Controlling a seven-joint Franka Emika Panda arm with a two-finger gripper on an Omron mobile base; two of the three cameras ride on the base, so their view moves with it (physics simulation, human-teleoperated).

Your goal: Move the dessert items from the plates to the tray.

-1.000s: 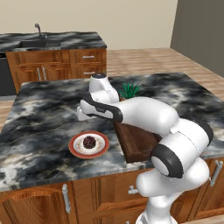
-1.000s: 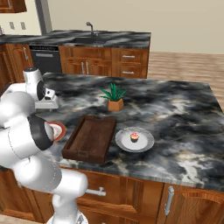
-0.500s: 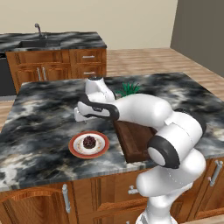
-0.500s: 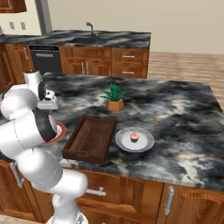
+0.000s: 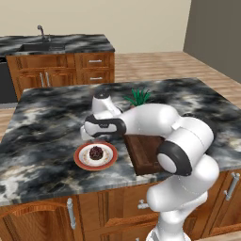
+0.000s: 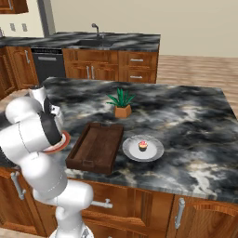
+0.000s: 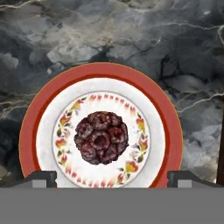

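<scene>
Red-rimmed plate [image 7: 98, 135]: red outer band, white centre, ring of small red, yellow and green floral motifs. Lump [image 7: 101, 137] on it: dark chocolate-brown with maroon tones, knobbly. Worktop [image 5: 42, 127]: black marble, grey-white veining. Tray [image 6: 95, 147]: dark brown wood. Second plate [image 6: 153, 151]: plain pale grey-white. Cupcake [image 6: 143, 146]: pink-orange top, darker base. Plant [image 6: 121, 98]: green leaves; pot [image 6: 122, 111]: orange. Cabinets [image 6: 135, 65]: reddish-brown wood.

On the island counter [image 6: 195, 116], the tray [image 6: 95, 147] sits at centre. At its 9 o'clock lies one plate [image 5: 83, 160] bearing the chocolate lump [image 5: 96, 152]; at 3 o'clock, a second plate [image 6: 155, 151] carries the cupcake [image 6: 143, 146]. The potted plant [image 6: 122, 103] stands at the tray's 1 o'clock.
</scene>
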